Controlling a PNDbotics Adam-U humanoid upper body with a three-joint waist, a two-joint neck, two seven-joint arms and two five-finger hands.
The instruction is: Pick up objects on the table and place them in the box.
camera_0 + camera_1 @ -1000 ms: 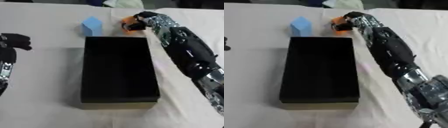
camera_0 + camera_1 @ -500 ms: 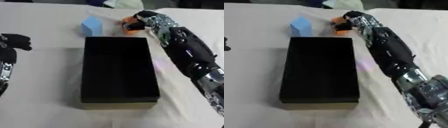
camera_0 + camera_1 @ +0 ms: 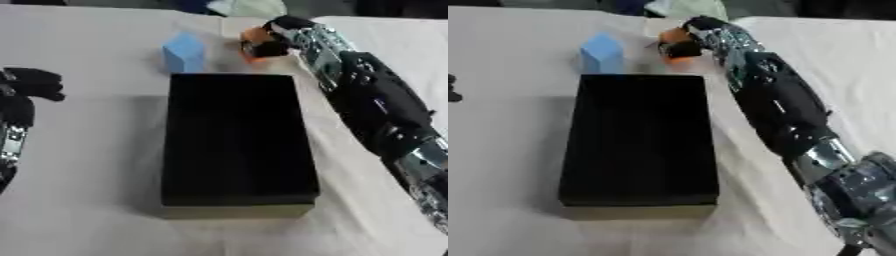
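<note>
The right hand [image 3: 282, 37] is curling its fingers around an orange object [image 3: 255, 42] just beyond the black box [image 3: 236, 142], which looks empty; a blue block [image 3: 185, 52] is waiting beside it. The left hand [image 3: 22, 100], left of the box, is open, holding nothing.

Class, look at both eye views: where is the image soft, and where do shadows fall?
Left eye view: the right hand on the orange object is blurred; the box interior is featureless black. Right eye view: the blue block looks soft-edged; the box shadows the table to its left.

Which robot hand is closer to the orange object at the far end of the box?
The right robot hand: its fingers curl around the orange object. The left robot hand sits far off at the view's left edge, across the box.
</note>
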